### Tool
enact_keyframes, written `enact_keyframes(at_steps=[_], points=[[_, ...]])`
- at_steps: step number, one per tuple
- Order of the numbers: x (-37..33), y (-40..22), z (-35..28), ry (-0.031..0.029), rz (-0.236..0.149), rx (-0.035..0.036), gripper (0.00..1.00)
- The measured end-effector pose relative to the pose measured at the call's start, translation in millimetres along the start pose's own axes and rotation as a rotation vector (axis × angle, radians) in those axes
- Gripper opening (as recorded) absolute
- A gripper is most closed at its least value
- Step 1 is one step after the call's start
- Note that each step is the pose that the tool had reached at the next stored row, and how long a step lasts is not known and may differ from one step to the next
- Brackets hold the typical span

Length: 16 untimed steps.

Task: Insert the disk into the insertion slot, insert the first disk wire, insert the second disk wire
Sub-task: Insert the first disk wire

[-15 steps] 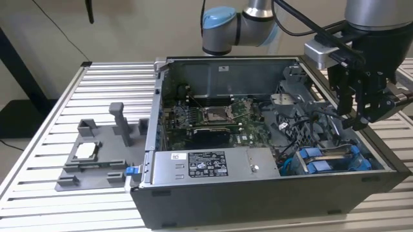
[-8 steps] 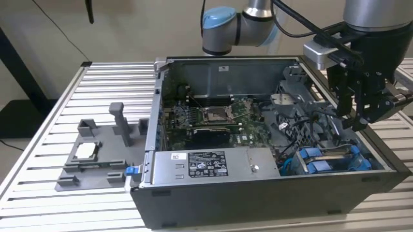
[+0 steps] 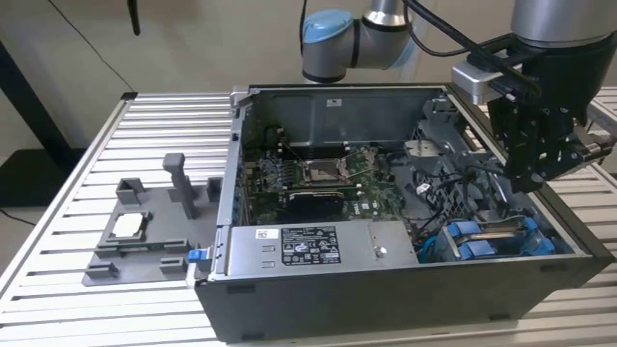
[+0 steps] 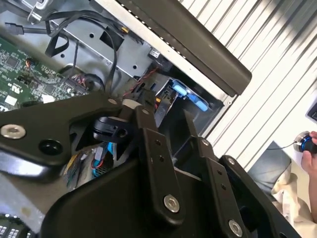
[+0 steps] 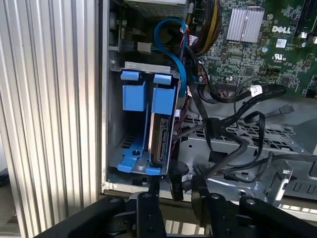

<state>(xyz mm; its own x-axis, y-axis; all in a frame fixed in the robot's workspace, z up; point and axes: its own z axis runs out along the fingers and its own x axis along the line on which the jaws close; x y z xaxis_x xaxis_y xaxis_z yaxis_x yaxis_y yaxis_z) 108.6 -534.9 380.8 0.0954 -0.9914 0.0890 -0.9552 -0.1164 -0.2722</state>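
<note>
The gripper (image 5: 176,194) hung just off the open end of the insertion slot (image 5: 115,119), with a black wire connector (image 5: 177,179) right at its mouth; whether it was clamped on the connector could not be told. The disk (image 5: 161,139) sat edge-on inside the slot, by the blue carrier (image 5: 163,99). In the exterior view the gripper stood over the computer case (image 3: 386,303) at the exterior view's right; a grey fixture (image 3: 144,238) lay on the slatted table (image 3: 164,116)
</note>
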Motion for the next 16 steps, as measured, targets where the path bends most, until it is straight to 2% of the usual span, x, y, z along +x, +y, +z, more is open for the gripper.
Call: enact_keyframes(at_steps=[2,3,4,16], points=[[-0.6,0.0,0.0,0.0006,0.000,-0.0007,0.26],[-0.8,-0.1,-0.1,0.0012,0.000,-0.0013,0.26],[-0.9,0.0,0.0,0.0020,0.000,-0.0018,0.20],[-1.0,-0.1,0.0,0.0026,0.000,-0.0030,0.19]])
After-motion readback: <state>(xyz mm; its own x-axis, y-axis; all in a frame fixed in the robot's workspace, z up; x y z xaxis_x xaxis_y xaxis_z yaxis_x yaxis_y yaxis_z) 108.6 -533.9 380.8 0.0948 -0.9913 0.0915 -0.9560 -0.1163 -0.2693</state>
